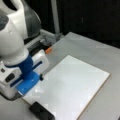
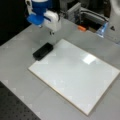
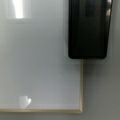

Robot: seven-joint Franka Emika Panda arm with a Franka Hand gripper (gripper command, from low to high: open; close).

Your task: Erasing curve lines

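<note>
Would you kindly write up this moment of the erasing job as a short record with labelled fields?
board: white rectangular board flat on the grey table
curve lines: none can be made out on the board in any view
eraser: black block lying at the board's corner, partly over its edge in the wrist view
gripper: above the eraser in a front view, apart from it, holding nothing visible
other: small orange object on the table beyond the board
</note>
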